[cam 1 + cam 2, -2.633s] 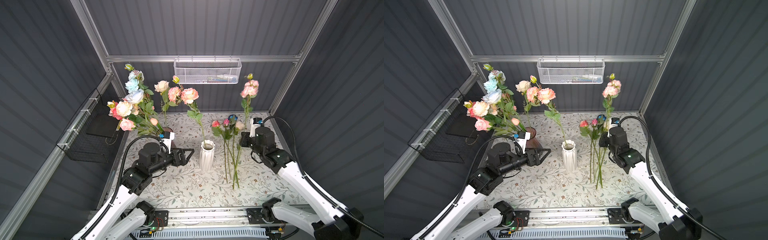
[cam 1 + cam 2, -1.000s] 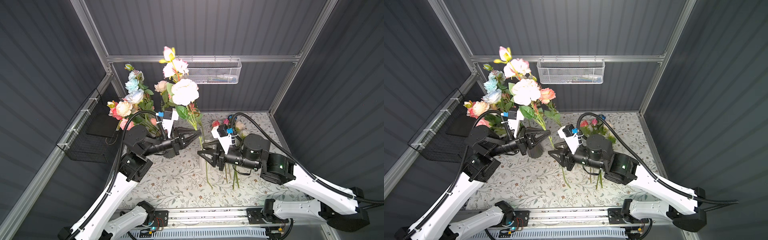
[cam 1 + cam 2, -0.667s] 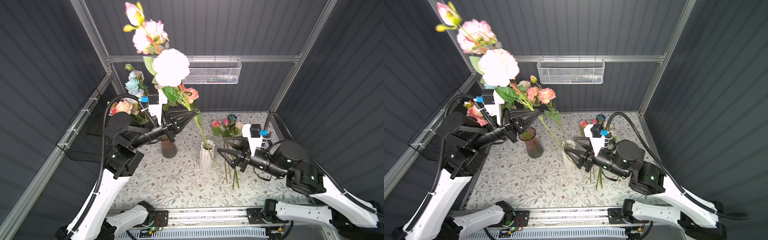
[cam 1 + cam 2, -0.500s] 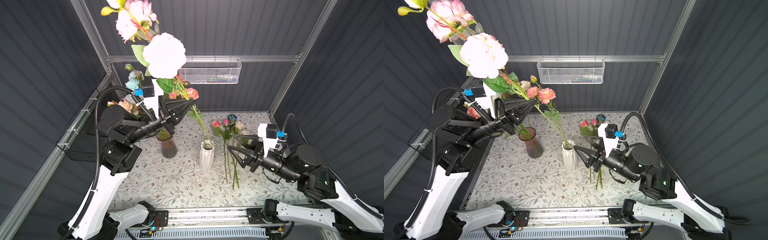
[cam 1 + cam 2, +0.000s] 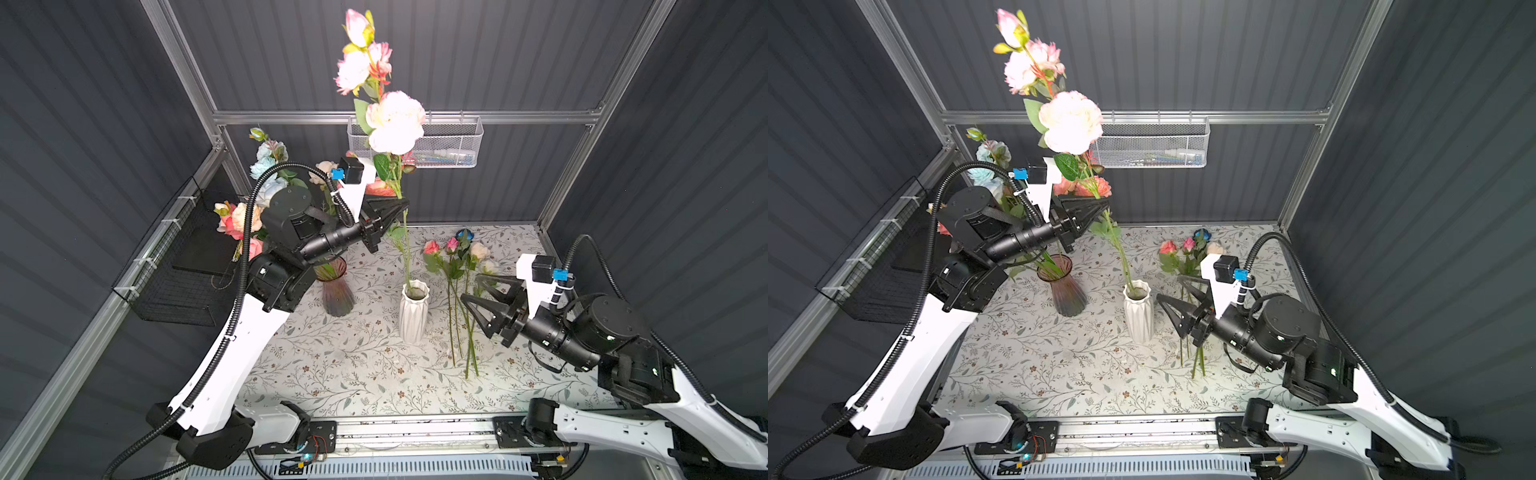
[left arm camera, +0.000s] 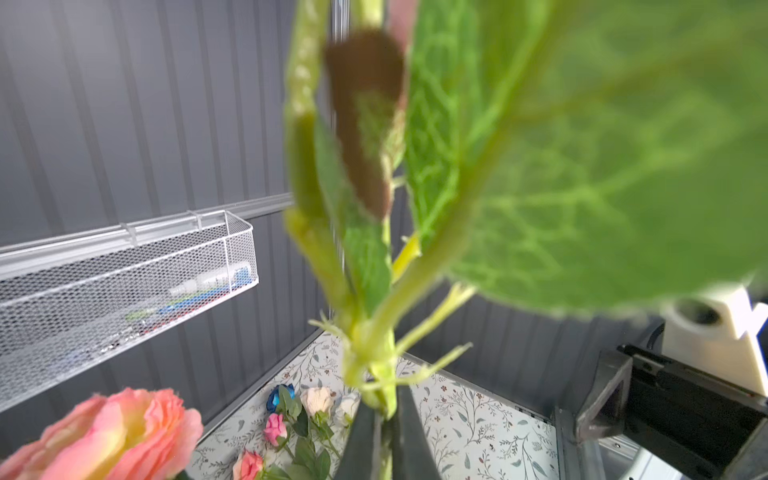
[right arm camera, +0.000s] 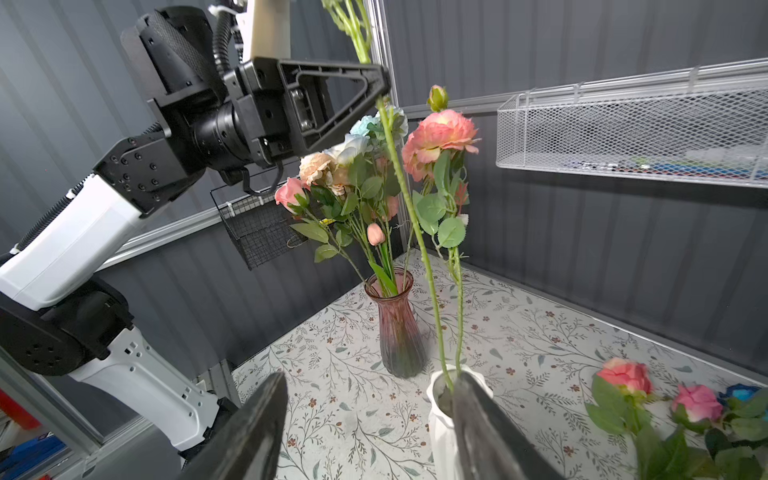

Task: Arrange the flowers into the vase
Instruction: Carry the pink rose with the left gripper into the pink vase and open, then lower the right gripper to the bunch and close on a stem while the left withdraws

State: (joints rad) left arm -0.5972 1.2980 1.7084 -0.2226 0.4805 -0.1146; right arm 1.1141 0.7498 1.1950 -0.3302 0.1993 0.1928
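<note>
Flowers (image 5: 455,259) lie loose on the table (image 5: 353,374) at 3 o'clock of the white vase (image 5: 412,316). One tall peony stem (image 5: 406,253) stands with its foot in that vase's mouth, beside a peach rose (image 7: 440,133) already seated there.

Hazards: the peony is top-heavy (its heads sit far above the grip). If let go while leaning, it is likely to swing over and tip the narrow vase or lever the rose out. A sideways pull by the holding arm would drag the vase likewise. The right gripper (image 5: 471,287) is no such hazard now: it sits well above the vase and clear of its wall.

Pose: the left gripper (image 5: 404,204) is clamped on the peony stem, high at 12 o'clock of the vase in a top view, wrist level, pointing toward 3 o'clock. The right gripper's jaws stand wide and empty, aimed at 9 o'clock.
</note>
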